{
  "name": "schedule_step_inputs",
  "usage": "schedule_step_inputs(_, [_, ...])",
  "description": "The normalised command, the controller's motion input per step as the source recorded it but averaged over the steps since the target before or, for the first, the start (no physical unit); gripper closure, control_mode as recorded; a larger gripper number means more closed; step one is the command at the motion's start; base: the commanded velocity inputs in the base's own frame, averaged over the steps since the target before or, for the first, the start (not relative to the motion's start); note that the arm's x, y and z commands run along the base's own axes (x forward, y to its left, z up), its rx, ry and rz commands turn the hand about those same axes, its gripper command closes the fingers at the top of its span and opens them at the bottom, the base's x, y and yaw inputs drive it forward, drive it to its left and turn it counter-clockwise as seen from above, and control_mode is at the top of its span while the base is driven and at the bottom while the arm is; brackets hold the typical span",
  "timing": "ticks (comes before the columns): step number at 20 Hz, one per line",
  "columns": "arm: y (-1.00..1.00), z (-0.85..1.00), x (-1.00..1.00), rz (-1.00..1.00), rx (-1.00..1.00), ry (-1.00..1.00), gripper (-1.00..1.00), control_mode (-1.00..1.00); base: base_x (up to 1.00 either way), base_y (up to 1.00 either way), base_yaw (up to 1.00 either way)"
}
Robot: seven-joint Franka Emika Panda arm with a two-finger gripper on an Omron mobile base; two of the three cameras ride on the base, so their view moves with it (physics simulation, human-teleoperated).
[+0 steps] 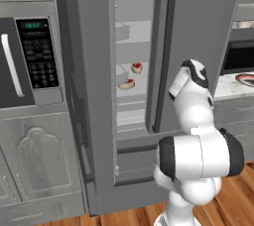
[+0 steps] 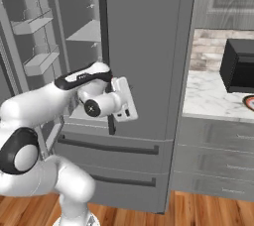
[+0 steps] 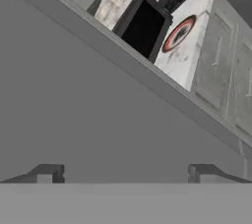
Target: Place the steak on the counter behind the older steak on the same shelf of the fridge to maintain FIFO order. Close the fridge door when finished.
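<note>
Both steaks are sitting inside the fridge [image 1: 94, 71] on the same shelf [image 1: 130, 90], centre of the left base view: one steak [image 1: 136, 67] is lying farther back and higher in frame, the other steak [image 1: 127, 84] nearer the front edge. I can't tell which is the newer one, since they look alike. Nothing is left on the worktop [image 2: 211, 96] at the right of the right base view except a red-rimmed plate [image 2: 249, 102] at its edge and a black box [image 2: 239, 65].

So I'm judging placement as done and the door closing as the step in hand.

The gripper [image 3: 125, 173] is facing the flat grey front of the right-hand fridge door [image 2: 144, 46]. The fingertips [image 3: 47, 173] are standing wide apart at the bottom of the hand view, jaws open, holding nothing.

The left door [image 1: 82, 101] is swung open, showing its bins [image 2: 42, 61] at the upper left of the right base view.

How to do it well:
- Bring the hand around to the outer face of the open door, not its edge.
- Push with a flat, broad contact near the free edge, away from the hinge, for leverage.
- Sweep along the door's arc so contact isn't slipping off.
- Keep the elbow clear of the shelf and steaks while swinging across.
- Push until the door is flush with the right one.
</note>
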Motion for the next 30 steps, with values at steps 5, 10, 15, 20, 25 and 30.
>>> schedule_step_inputs(5, [0.06, 0.53, -0.67, -0.04, 0.00, 0.01, -1.00, -1.00, 0.00, 0.00, 0.00])
schedule_step_inputs(10, [0.03, 0.13, -0.33, 0.00, -0.03, -0.01, -1.00, -1.00, 0.00, 0.00, 0.00])
schedule_step_inputs(15, [0.35, 1.00, -1.00, -0.01, -0.14, -0.04, -1.00, -1.00, 0.00, 0.00, 0.00])
schedule_step_inputs(20, [0.64, 1.00, -0.80, 0.00, -0.17, 0.03, -1.00, -1.00, 0.00, 0.00, 0.00])
schedule_step_inputs(25, [0.64, 1.00, -0.52, 0.00, -0.19, 0.10, -1.00, -1.00, 0.00, 0.00, 0.00])
schedule_step_inputs(30, [0.65, 1.00, -0.57, -0.02, -0.24, 0.04, -1.00, -1.00, 0.00, 0.00, 0.00])
